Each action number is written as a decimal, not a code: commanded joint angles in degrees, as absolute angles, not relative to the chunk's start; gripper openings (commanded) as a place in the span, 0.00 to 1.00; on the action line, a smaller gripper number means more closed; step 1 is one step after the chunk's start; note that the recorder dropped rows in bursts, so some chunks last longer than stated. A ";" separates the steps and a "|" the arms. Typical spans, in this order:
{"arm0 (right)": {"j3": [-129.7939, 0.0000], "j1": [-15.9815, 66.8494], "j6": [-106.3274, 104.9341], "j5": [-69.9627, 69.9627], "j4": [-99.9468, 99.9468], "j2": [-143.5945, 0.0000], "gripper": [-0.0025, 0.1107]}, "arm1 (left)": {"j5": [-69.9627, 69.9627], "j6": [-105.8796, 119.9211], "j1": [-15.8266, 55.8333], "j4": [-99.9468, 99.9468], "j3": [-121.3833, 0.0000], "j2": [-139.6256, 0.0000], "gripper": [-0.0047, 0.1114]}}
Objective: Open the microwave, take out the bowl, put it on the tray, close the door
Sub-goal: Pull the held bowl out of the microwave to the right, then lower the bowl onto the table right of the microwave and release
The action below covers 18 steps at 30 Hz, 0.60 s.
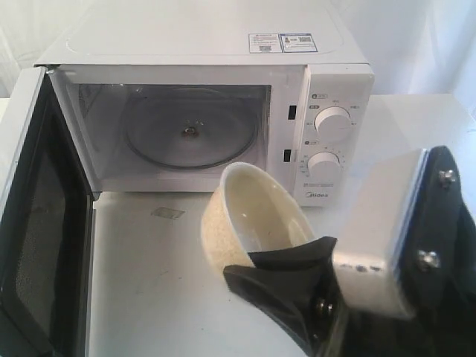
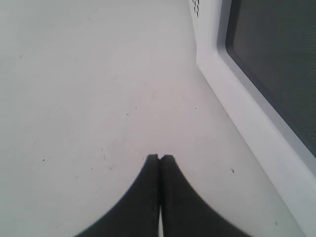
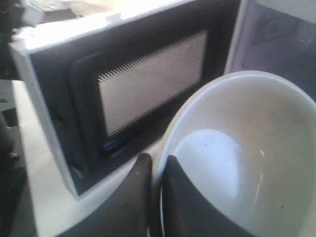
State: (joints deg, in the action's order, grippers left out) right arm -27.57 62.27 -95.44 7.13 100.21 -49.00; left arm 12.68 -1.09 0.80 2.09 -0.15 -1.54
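1. One microwave (image 1: pixel 186 37) stands at the far side of the white table (image 1: pixel 149 290). Its cavity is open and lit.
2. One door (image 1: pixel 33 223) is swung wide open to the left. Its mesh-backed dark window faces the cavity.
3. One round glass turntable (image 1: pixel 190 130) lies inside the cavity with nothing on it.
4. Two round knobs sit on the right-hand panel, an upper knob (image 1: pixel 332 123) directly above a lower knob (image 1: pixel 325 164).
5. Two stickers (image 1: pixel 282 42) lie side by side on the microwave's top.
6. One bowl (image 1: pixel 253 216) is outside the microwave, near of its front. It is held off the table and tipped on its side, so its cream inside shows.
7. The right gripper (image 1: pixel 279 264) pinches the bowl's rim, with one black finger inside and one outside.
8. The right wrist view shows the same grip, fingers nearly together on the rim.
9. The left gripper (image 2: pixel 159 158) has its two fingers pressed together on nothing. It is over bare table beside the door's outer face.
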 commanded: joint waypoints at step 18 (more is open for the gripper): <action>-39.53 49.09 -99.17 -6.23 99.95 -58.88 0.02 | 12.88 -1.25 0.65 2.55 0.00 -1.18 0.04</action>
State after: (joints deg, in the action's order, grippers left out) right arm -37.78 52.19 -97.83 2.79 100.51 -58.87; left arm 12.68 -1.09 0.80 2.09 -0.15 -1.54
